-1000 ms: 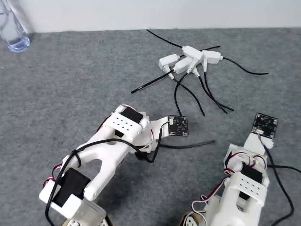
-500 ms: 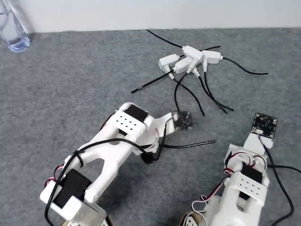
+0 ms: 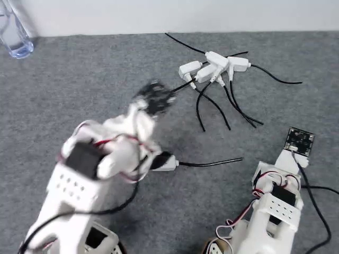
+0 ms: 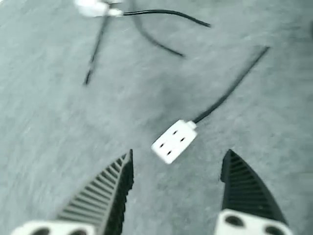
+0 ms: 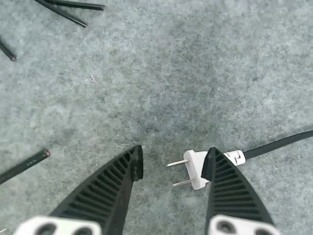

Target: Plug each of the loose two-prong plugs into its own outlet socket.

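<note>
Left tool [image 4: 179,155] hung over the grey surface [image 4: 58,122], jaws spread wide, a white outlet socket [image 4: 172,141] lying flat just beyond its tips. Right tool [image 5: 174,152] gaped too, with a two-prong plug [image 5: 197,170] lying between its jaws.

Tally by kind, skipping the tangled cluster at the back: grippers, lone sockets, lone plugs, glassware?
Grippers: 2, left gripper and right gripper
Lone outlet socket: 1
Lone two-prong plug: 1
Clear container: 1
Total: 5

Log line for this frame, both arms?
left gripper: open, over loose outlet socket | right gripper: open, over two-prong plug on carpet | nothing held
</note>
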